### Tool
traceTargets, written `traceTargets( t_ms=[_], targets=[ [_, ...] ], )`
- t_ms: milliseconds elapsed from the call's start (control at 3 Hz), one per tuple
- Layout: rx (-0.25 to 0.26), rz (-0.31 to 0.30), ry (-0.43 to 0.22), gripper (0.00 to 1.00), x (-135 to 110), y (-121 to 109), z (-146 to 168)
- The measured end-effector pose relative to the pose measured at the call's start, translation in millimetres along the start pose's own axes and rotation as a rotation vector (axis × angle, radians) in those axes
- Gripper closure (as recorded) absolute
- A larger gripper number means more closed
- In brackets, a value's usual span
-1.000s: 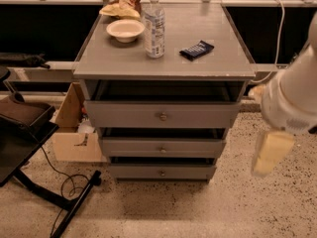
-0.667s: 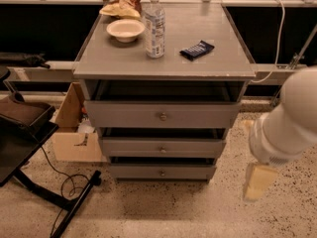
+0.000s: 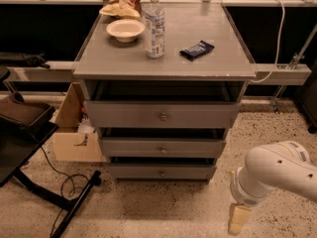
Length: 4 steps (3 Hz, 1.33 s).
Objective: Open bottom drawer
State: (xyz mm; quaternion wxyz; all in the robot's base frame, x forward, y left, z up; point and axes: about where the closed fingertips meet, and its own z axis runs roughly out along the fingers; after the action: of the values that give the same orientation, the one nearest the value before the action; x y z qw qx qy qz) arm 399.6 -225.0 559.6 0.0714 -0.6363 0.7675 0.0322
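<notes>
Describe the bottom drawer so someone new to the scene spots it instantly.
Find the grey cabinet with a clear plastic bottle on top; three grey flat drawer fronts stack under it. The robot's gripper hangs near the speckled floor right of the stack, touching nothing. The bottom drawer is the lowest front, narrower and shallower than the two above.

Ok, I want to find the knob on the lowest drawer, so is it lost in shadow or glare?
Camera view: the bottom drawer front is evenly lit, its knob a small pale dot; only the gap above it lies in deep shadow; no glare there, just a soft sheen on the tabletop; the gripper, low right above the floor, is brightly lit, apart from the drawer.
</notes>
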Motion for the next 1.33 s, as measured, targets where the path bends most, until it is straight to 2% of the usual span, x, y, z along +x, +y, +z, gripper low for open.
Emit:
traceTargets(
  t_ms=[333,667,1333],
  targets=[
    [0.000,0.000,0.000,0.00,0,0,0],
    [0.022,-0.038,-0.007,0.00,-8,-4,28],
    [0.091,-0.123,-0.026,0.00,-25,-37,126]
  ],
)
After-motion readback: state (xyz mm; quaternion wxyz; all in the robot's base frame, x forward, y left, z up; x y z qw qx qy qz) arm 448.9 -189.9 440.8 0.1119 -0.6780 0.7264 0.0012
